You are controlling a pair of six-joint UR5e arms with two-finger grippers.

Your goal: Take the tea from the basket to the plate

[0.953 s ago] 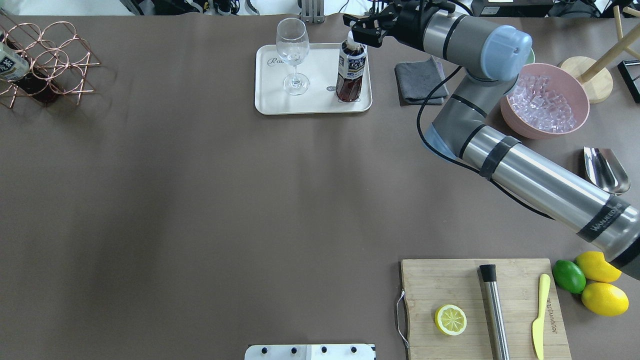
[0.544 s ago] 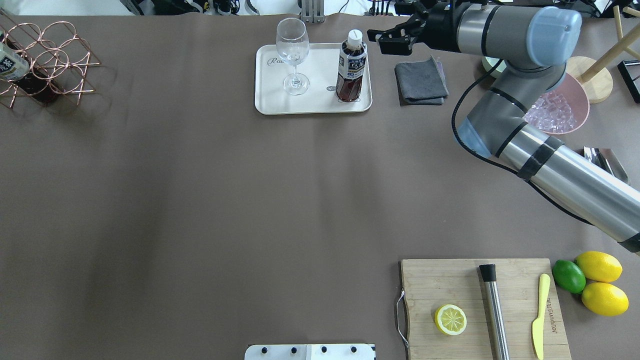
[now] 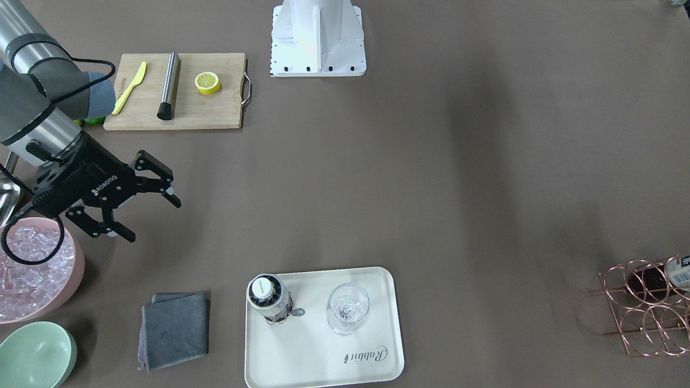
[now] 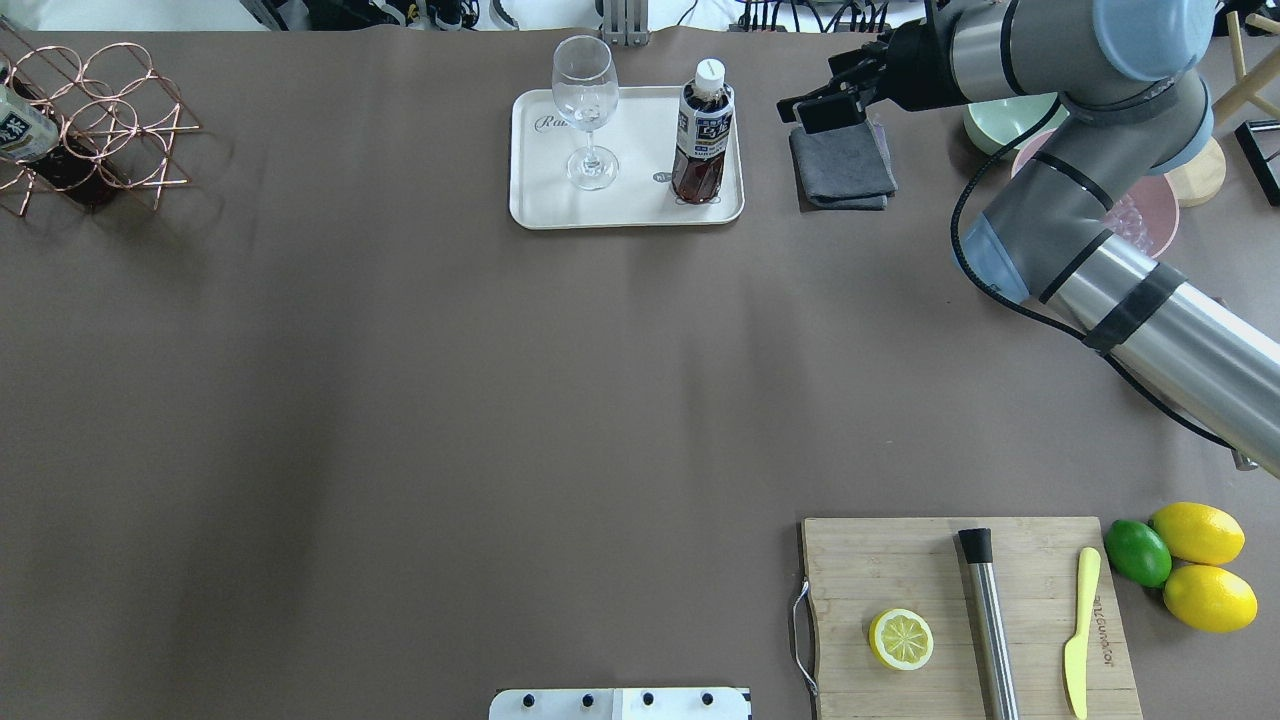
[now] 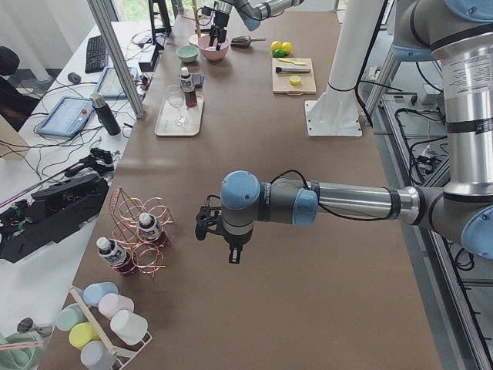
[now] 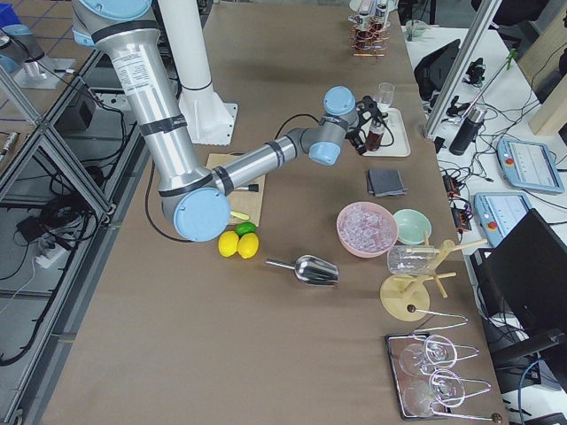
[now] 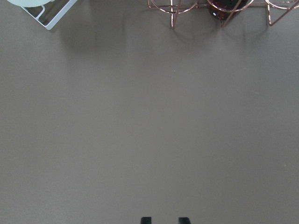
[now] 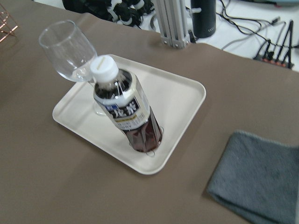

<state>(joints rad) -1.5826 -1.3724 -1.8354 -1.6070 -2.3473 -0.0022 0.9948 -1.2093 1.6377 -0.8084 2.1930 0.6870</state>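
The tea (image 4: pixel 703 130) stands upright on the plate (image 4: pixel 640 150), to the right of a clear stemmed glass (image 4: pixel 585 110). My right gripper (image 4: pixel 815 112) is open and empty, in the air to the right of the plate, in front of a grey cloth (image 4: pixel 842 165). In the front-facing view the right gripper (image 3: pixel 152 221) is clear of the tea (image 3: pixel 268 297). The right wrist view shows the tea (image 8: pixel 126 112) on the plate (image 8: pixel 182 98). The basket (image 4: pixel 100 130) sits at the far left with another bottle (image 4: pixel 20 125) in it. My left gripper (image 7: pixel 165 220) is partly open and empty, near the basket (image 7: pixel 210 4).
A pink bowl of ice (image 3: pixel 32 269) and a mint-green bowl (image 3: pixel 35 355) stand under the right arm. A cutting board (image 4: pixel 970 610) with a lemon half, a metal rod and a yellow knife lies front right, with whole citrus fruits (image 4: pixel 1195 565) beside it.
My right gripper has drawn back from the tea's cap and moved right, to in front of the grey cloth. The tea stays standing on the plate.
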